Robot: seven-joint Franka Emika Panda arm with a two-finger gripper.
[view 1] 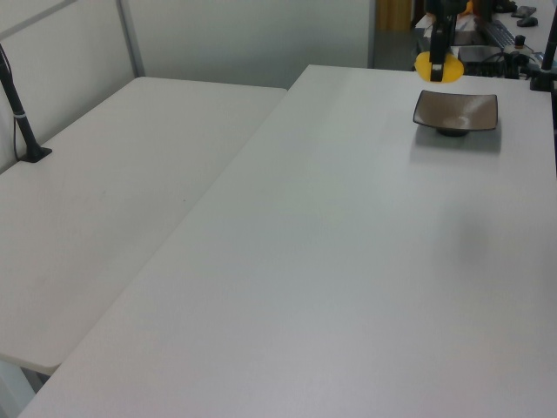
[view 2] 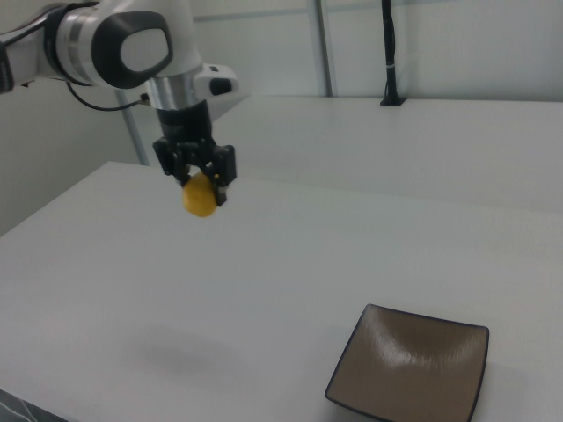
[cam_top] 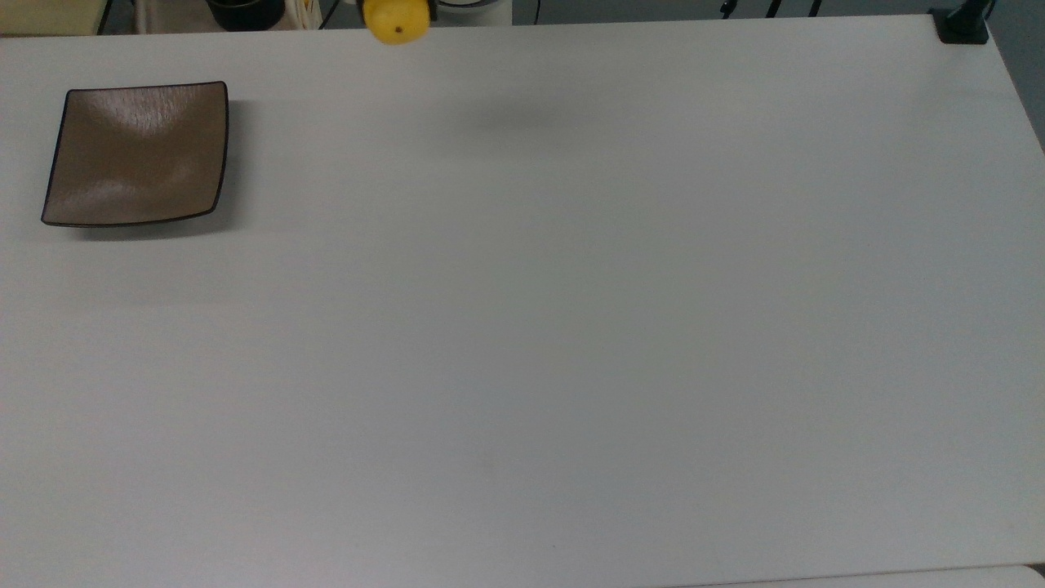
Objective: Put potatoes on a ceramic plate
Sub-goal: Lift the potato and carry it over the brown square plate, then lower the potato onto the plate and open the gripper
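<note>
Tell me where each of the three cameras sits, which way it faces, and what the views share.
Top view: overhead, looking down on the white table; the potato shows at its top edge.
Left view: raised at one end, looking along the table toward the ceramic plate; the gripper hangs at the far end.
Right view: raised near the plate's end, facing the arm and its gripper.
All three share the plate, still bare, and the potato held in the air.

Your arm reaches in from the right view's left, wrist vertical, gripper [view 2: 201, 187] pointing straight down, raised well above the worktop. Its fingers [view 2: 222, 181] are clamped on the potato [view 2: 199, 197].
</note>
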